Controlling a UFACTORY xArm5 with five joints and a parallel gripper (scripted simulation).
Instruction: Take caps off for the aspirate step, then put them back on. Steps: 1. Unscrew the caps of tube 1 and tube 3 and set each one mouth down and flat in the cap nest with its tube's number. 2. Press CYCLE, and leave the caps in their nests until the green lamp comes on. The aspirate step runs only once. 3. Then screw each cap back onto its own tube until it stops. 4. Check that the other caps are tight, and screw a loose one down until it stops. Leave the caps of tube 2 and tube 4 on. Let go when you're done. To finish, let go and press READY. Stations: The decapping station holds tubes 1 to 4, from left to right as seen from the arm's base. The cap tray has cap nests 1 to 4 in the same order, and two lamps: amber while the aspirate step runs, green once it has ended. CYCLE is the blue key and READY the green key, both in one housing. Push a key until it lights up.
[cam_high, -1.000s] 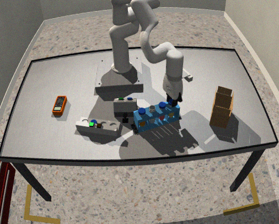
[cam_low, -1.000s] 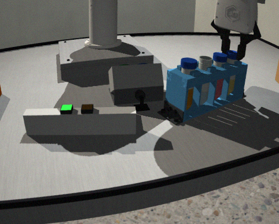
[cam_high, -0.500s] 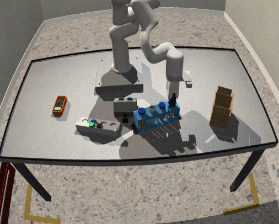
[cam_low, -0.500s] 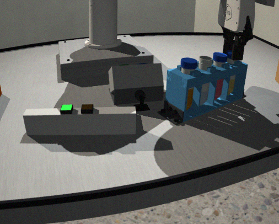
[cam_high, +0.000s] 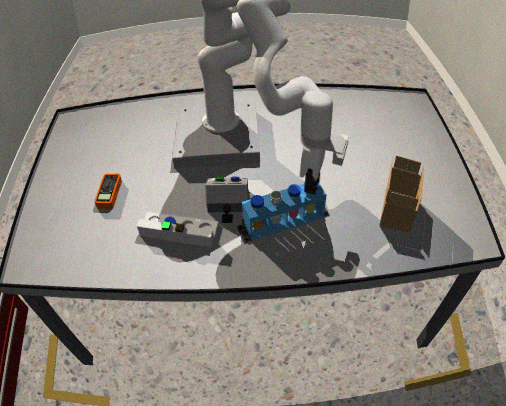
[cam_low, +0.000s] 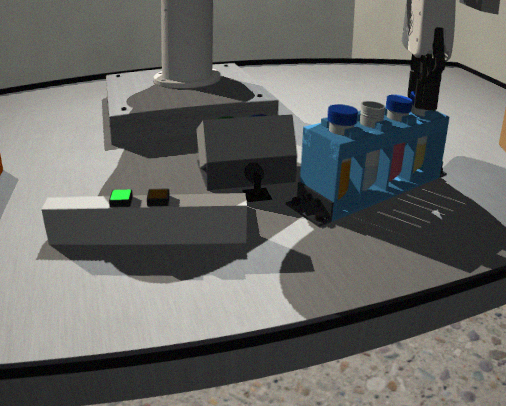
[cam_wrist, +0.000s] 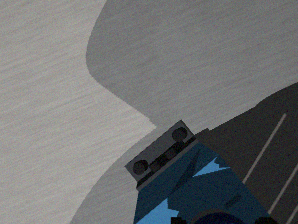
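The blue decapping station (cam_high: 285, 212) (cam_low: 325, 150) (cam_wrist: 200, 190) holds four tubes. My gripper (cam_high: 311, 189) (cam_low: 425, 102) stands upright over the end tube nearest the cardboard box, shut on its blue cap (cam_wrist: 216, 218). The open tube (cam_high: 275, 196) (cam_low: 372, 111) has no cap. The other two tubes carry blue caps (cam_high: 294, 190) (cam_high: 257, 201) (cam_low: 399, 102) (cam_low: 342, 113). One blue cap (cam_high: 170, 219) lies in the grey cap tray (cam_high: 150, 231) (cam_low: 145, 225). The green lamp (cam_high: 166, 225) (cam_low: 120, 196) is lit and the amber lamp (cam_high: 179, 227) (cam_low: 158, 196) is dark.
The key housing (cam_high: 227, 192) (cam_low: 247, 142) stands between tray and station, with its green key (cam_high: 219, 178) and blue key (cam_high: 235, 178) on top. An orange multimeter (cam_high: 108, 190) lies at the left. A cardboard box (cam_high: 402, 200) stands at the right.
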